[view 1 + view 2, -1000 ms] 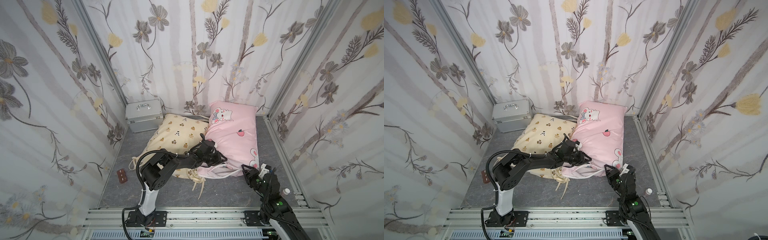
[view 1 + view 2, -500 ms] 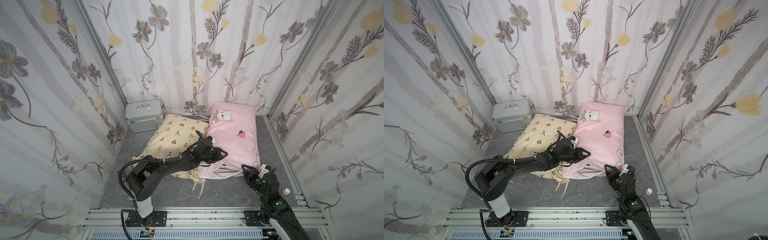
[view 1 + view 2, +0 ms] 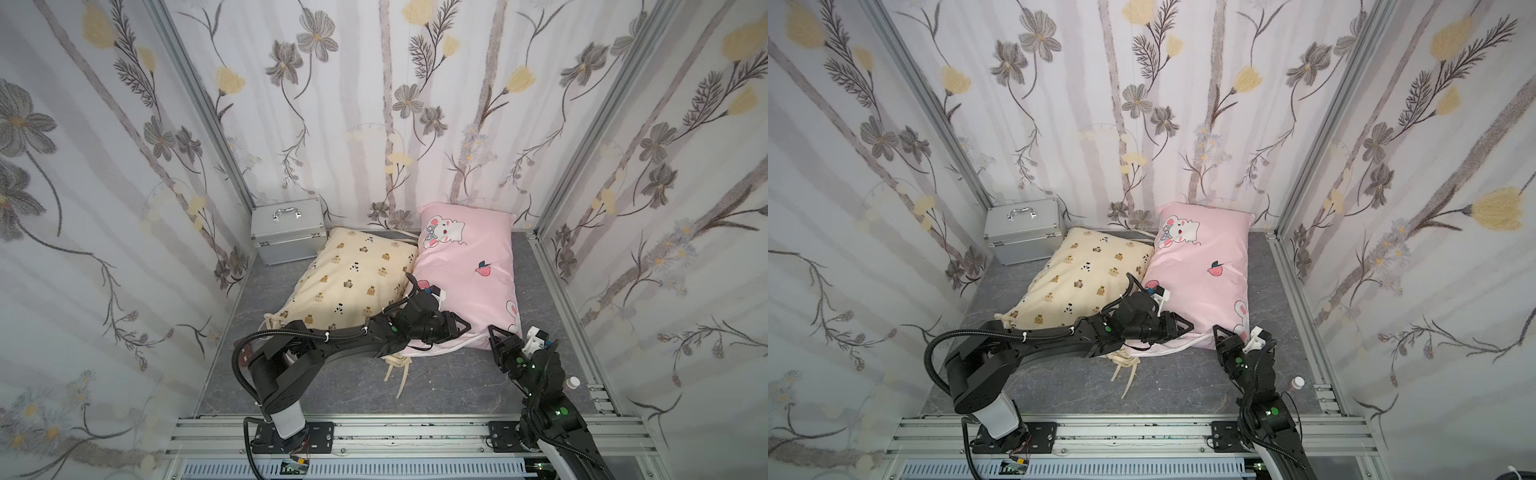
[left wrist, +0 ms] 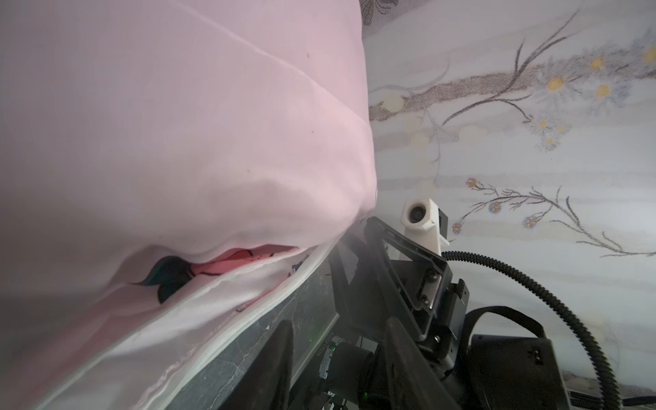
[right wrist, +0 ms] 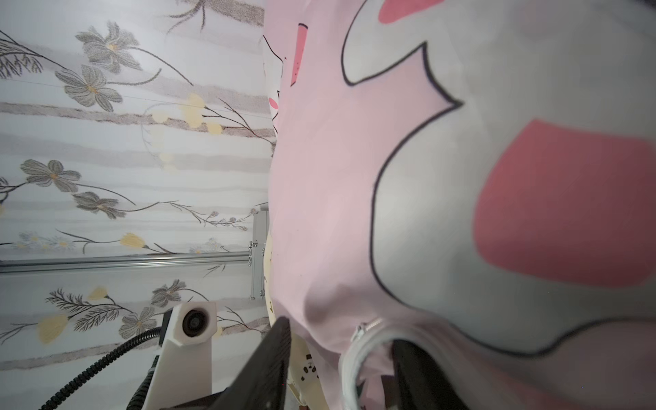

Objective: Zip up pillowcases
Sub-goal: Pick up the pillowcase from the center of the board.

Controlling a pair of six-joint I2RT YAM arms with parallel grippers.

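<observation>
Two pillowcases lie side by side in both top views: a cream one with bear prints (image 3: pixel 353 274) (image 3: pixel 1079 278) and a pink one with cartoon prints (image 3: pixel 473 266) (image 3: pixel 1208 266). My left gripper (image 3: pixel 464 326) (image 3: pixel 1188 326) lies at the pink one's near edge, and in its wrist view it (image 4: pixel 339 324) is open, holding nothing, with the pink fabric (image 4: pixel 177 142) beside it. My right gripper (image 3: pixel 495 333) (image 3: pixel 1219 332) is at the pink pillowcase's near right corner. There it (image 5: pixel 340 332) stands open round the corner, where a white zipper edge (image 5: pixel 349 358) and a zipper pull (image 5: pixel 361 330) show.
A silver metal case (image 3: pixel 286 230) stands at the back left against the wall. The cream pillowcase's long ties (image 3: pixel 397 368) trail on the grey floor. A small bottle (image 3: pixel 573 382) stands by the right rail. Flowered walls close in three sides, and an aluminium frame (image 3: pixel 415 432) runs along the front.
My left arm has stretched out and risen, carrying its gripper rightward and nearer along the pink pillowcase's front edge. The right gripper has barely moved.
</observation>
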